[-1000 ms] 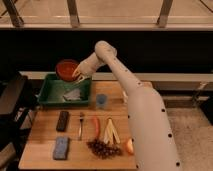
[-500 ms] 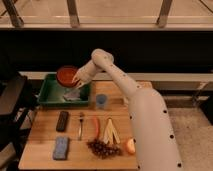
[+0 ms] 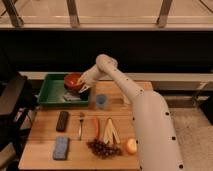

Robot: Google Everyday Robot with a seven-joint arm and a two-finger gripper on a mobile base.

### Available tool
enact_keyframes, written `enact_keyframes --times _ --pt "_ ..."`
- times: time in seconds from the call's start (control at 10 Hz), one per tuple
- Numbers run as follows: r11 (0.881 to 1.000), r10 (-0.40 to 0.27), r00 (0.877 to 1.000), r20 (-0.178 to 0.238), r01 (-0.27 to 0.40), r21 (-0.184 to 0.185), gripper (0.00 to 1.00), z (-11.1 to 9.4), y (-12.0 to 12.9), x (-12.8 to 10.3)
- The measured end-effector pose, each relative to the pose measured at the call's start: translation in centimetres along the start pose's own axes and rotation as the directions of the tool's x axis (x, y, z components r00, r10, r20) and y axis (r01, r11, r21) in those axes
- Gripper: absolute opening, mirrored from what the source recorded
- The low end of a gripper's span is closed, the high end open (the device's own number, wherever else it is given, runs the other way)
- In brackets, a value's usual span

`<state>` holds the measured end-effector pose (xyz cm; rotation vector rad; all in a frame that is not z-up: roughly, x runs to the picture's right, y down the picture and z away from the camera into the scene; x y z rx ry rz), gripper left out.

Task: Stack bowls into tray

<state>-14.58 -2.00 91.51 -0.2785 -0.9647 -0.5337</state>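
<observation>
The gripper has lowered the orange-red bowl, its fingers opening at the right rim, into the right end of the green tray on the wooden surface, apparently onto something darker, so release is under way.

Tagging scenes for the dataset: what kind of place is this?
Probably a staged kitchen-style test table: wooden table with fork, grapes, carrot, sponge. The gripper is releasing the orange bowl in the tray.
</observation>
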Motion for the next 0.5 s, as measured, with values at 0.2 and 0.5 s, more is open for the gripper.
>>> enact_keyframes --times 0.2,0.5 --pt "1.0 0.012 1.0 -0.006 -0.011 0.018 0.76 -0.46 -0.02 0.35" --pt "1.0 0.012 1.0 -0.004 -0.012 0.023 0.76 -0.48 -0.14 0.26"
